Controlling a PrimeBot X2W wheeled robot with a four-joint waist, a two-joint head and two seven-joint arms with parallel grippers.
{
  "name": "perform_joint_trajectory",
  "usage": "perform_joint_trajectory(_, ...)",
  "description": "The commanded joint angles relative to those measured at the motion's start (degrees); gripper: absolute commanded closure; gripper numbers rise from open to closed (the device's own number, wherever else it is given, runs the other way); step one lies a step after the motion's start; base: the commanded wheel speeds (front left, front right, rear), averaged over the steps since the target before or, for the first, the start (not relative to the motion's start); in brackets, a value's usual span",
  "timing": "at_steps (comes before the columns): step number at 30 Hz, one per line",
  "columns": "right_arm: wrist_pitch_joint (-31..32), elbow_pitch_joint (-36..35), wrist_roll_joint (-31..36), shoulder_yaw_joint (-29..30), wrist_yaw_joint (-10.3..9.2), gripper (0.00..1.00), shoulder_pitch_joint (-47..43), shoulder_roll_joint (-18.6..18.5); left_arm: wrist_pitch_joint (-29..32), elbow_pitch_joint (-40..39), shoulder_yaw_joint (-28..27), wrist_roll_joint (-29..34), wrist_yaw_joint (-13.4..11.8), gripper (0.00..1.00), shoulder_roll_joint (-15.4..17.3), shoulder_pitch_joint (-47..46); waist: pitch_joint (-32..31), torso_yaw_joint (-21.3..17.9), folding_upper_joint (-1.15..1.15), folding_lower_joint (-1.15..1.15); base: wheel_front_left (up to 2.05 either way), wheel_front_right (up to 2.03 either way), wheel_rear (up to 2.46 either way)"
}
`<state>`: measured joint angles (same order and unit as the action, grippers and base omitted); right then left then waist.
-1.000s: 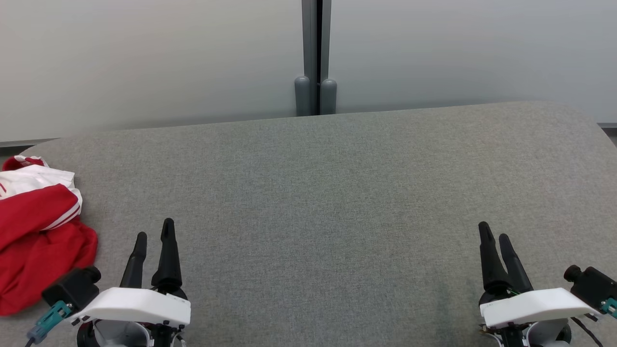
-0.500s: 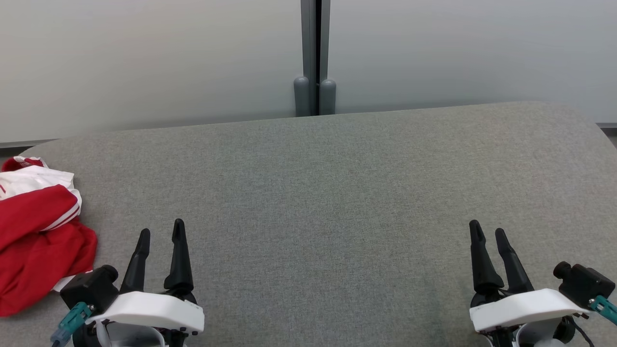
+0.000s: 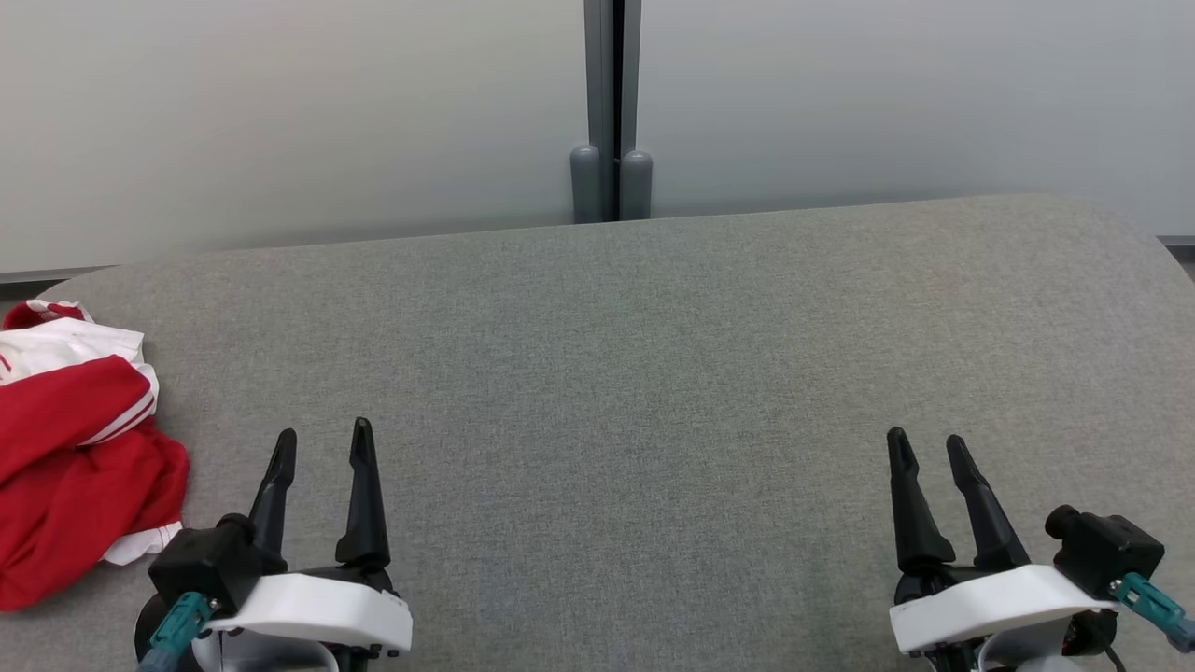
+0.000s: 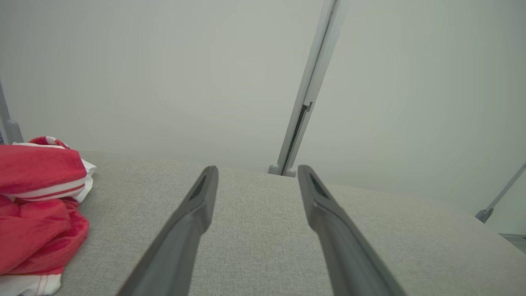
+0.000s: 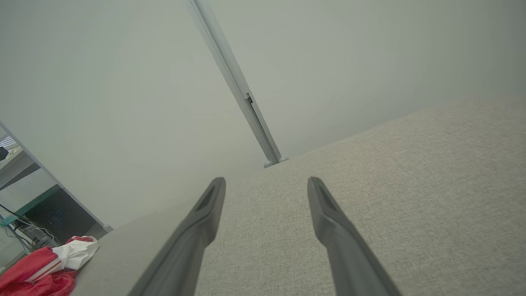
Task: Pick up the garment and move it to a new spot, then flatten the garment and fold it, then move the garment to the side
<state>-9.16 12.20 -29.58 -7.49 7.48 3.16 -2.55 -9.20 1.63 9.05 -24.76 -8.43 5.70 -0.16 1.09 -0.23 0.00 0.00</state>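
Observation:
The garment [image 3: 75, 448] is a crumpled red and white piece lying at the far left of the grey table [image 3: 653, 336]. It also shows in the left wrist view as a red and white heap [image 4: 37, 205] and in the right wrist view at the lower left corner [image 5: 41, 263]. My left gripper [image 3: 322, 439] stands open at the lower left, a short way right of the garment and apart from it. My right gripper [image 3: 926, 445] stands open at the lower right, far from the garment. Nothing lies between the fingers of either one.
A pale wall with a grey vertical post [image 3: 611, 112] stands just behind the table's far edge. The table's corners are rounded at the left and right. A desk with cables [image 5: 16, 213] shows off the table's left end.
Both grippers have shifted inward toward the table's middle, the left to the right and the right to the left. More of the garment's white hem shows beside the left wrist. Both stay open.

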Motion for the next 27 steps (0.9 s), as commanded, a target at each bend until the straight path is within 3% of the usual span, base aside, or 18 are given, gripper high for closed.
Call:
perform_joint_trajectory(1, -0.77, -0.56, 1.92, -0.27, 0.01, 0.00, -0.17, -0.32, -0.70, -0.71, 0.54, 2.04, -0.08, 0.00, 0.49, 0.21, -0.02, 0.03, 0.00, 0.00, 0.00, 0.00, 0.00)
perform_joint_trajectory(27, -4.08, 0.49, 14.72, -3.56, 0.01, 0.00, -1.37, -0.40, -3.98, 2.43, -1.52, 14.15, 2.86, 0.00, -1.66, 3.10, -1.16, -0.05, 0.00, 0.00, 0.00, 0.00, 0.00)
